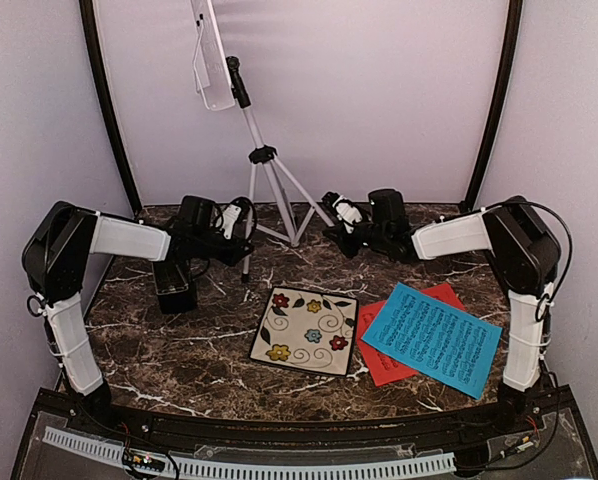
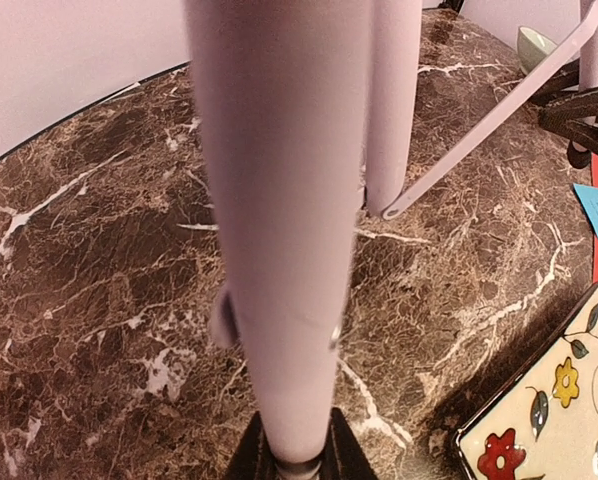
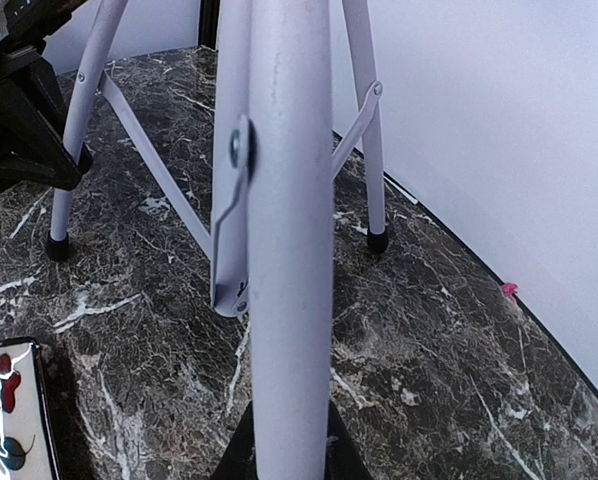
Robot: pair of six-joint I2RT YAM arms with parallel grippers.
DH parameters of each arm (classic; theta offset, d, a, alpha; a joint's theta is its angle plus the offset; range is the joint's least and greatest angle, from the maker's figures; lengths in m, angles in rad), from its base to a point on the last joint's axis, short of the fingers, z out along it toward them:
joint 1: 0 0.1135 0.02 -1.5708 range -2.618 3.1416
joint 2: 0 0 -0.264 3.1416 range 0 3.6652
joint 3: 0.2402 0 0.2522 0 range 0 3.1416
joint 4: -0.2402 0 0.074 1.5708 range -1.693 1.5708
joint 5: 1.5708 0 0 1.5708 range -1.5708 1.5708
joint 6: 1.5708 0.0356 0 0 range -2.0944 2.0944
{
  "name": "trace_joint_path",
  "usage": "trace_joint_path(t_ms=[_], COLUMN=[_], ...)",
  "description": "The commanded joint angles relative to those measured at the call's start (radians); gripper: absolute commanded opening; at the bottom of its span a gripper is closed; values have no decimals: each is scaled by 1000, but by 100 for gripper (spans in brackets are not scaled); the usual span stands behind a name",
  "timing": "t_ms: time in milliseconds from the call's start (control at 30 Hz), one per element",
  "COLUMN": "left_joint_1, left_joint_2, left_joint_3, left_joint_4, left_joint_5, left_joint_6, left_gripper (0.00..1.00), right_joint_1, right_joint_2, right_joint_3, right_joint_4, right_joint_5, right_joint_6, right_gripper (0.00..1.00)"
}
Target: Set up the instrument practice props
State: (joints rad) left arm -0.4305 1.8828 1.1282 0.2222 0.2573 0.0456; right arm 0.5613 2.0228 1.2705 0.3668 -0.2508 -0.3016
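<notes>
Dark marble bench carries the music stand at its back, left gripper and right gripper each clamped on a tripod leg. Uneven pulls could twist the legs or topple the top-heavy stand.

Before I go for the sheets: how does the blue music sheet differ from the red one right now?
The blue sheet lies on top; the red sheet lies underneath, mostly covered, only its corner toward the tile and a far edge strip showing. The blue sheet shows printed notation; the red sheet's exposed parts look plain. Both lie flat on the table right of the floral tile, neither on the music stand.
</notes>
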Motion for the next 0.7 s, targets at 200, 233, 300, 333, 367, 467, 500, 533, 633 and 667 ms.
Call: trace_joint_path(t_ms=[200,233,300,333,367,467,500,533,633,667], left_joint_1=[-37,-38,-48,-54,-61,-79,-85,-92,-109,-114], left_joint_2=[-129,-140,-158,-163,-167,-171,-171,-171,-170,-167], left_joint_3=[-108,-118,-130,-134,-134,-131,-133,-134,-138,-140], left_joint_4=[-138,-136,-131,-131,-134,-134,-133,-131,-120,-115], left_joint_5=[-111,-116,-129,-136,-143,-150,-155,-159,-171,-170], left_joint_6=[20,19,22,28,34,41,42,43,41,39], left_gripper=[0,0,0,0,0,0,0,0,0,0], right_joint_1=[-35,-36,-37,-37,-37,-35,-31,-27,-8,-2], right_joint_2=[-14,-11,-11,-11,-7,3,3,0,-13,-14], right_joint_3=[-161,-165,-166,-169,-167,-149,-151,-160,-194,-203], right_joint_4=[-148,-162,-179,-186,-197,-266,-281,-283,-286,-286], right_joint_5=[210,228,227,226,224,208,208,211,231,235], right_joint_6=[100,99,108,115,125,148,155,166,204,217], right_gripper=[0,0,1,2,4,8,9,10,13,14])
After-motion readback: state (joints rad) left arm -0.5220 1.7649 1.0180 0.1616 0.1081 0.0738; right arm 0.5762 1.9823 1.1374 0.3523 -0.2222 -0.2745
